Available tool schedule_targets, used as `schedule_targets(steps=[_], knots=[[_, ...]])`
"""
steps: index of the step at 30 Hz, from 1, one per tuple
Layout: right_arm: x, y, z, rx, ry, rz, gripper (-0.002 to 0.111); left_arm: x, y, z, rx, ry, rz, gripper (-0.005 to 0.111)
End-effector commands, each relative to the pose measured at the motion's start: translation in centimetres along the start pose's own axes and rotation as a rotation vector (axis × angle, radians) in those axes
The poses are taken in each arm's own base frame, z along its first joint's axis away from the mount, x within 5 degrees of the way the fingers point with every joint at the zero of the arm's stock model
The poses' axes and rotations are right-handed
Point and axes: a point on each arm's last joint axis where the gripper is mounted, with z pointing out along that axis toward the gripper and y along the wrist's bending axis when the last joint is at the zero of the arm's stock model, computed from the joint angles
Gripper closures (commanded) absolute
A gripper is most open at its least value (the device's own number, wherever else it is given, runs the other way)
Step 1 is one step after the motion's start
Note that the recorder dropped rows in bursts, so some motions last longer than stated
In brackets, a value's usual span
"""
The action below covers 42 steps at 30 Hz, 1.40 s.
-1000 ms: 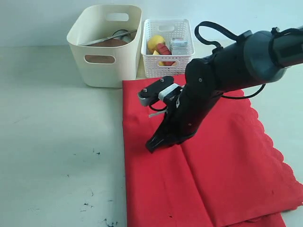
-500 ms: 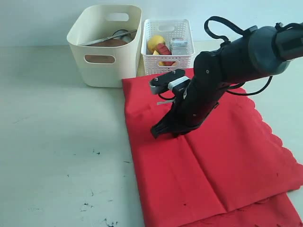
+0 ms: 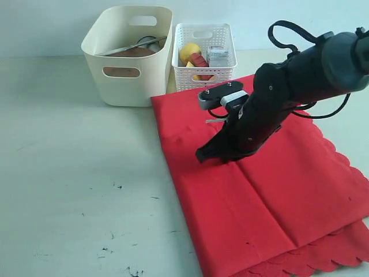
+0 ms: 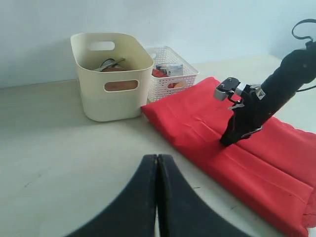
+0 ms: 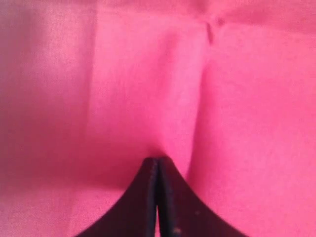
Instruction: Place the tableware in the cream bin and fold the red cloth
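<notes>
Pressing the red cloth (image 3: 277, 190), the right jaws are clenched; the left jaws hang clenched above the counter (image 3: 69, 173).

One red cloth (image 3: 288, 190), one cream bin (image 3: 134, 92), one white lattice basket (image 3: 203, 79).

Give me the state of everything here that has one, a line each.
Cloth: lying flat on the table, one layer over another, scalloped edge showing underneath.
Bin: upright, tableware inside.
Basket: upright, food inside.
Left gripper: shut, empty, above the table.
Right gripper: shut, tips down on the cloth; whether it pinches the fabric cannot be told.
</notes>
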Motion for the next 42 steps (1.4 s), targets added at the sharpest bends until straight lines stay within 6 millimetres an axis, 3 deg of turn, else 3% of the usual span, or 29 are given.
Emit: schedule_targets(steps=[1, 5, 9, 13, 20, 25, 31, 42], knots=[[1.1, -0.6, -0.9, 0.021, 0.036, -0.028, 0.108, 0.0, 0.0, 0.1, -0.001, -0.014, -0.012, 0.107], [-0.5, -0.4, -4.1, 0.024, -0.132, -0.033, 0.108, 0.0, 0.0, 0.1, -0.001, -0.014, -0.012, 0.107], [-2.3, -0.8, -5.8, 0.026, -0.18, -0.023, 0.108, 0.0, 0.0, 0.1, -0.001, -0.016, -0.012, 0.107], [-3.8, -1.9, -5.6, 0.033, -0.163, 0.004, 0.108, 0.0, 0.0, 0.1, -0.001, -0.016, -0.012, 0.107], [-4.3, -3.1, -2.3, 0.035, -0.024, 0.024, 0.108, 0.0, 0.0, 0.1, -0.001, -0.016, -0.012, 0.107], [-3.8, -3.9, -0.3, 0.046, 0.045, 0.033, 0.108, 0.0, 0.0, 0.1, -0.001, -0.016, -0.012, 0.107], [-2.6, -6.1, -0.1, 0.069, 0.119, 0.123, 0.108, 0.0, 0.0, 0.1, -0.001, -0.014, -0.012, 0.107], [2.6, -10.6, 1.1, 0.213, 0.242, 0.254, 0.108, 0.1, -0.1, 0.1, 0.005, -0.007, -0.019, 0.107]])
